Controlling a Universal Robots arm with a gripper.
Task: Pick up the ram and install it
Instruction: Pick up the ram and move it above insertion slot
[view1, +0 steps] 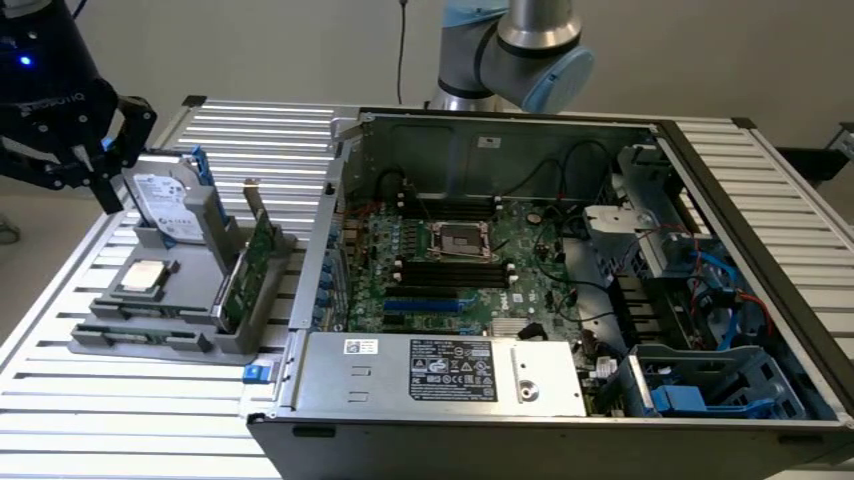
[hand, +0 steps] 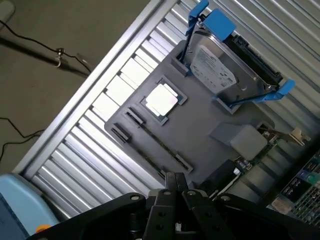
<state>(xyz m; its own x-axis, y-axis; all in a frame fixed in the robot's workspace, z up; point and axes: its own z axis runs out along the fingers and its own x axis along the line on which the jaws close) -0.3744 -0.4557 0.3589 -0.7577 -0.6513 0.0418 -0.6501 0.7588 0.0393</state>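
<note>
The black gripper (view1: 91, 178), fingers closed, hangs high above the near end of a gray holder (view1: 160, 345) on the slatted table (view1: 120, 420), away from the upright hard drive (view1: 167, 208). The holder also carries a processor chip (view1: 143, 278), a green card (view1: 251, 275) and, along its near edge, the ram (view1: 134, 333). To the exterior view's right stands an open computer case (view1: 747, 200), its motherboard (view1: 454, 265) exposed.

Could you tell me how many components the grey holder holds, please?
5: hard drive upright at the back, processor flat in the middle, two ram sticks along the front edge, green card upright beside the case.
</note>
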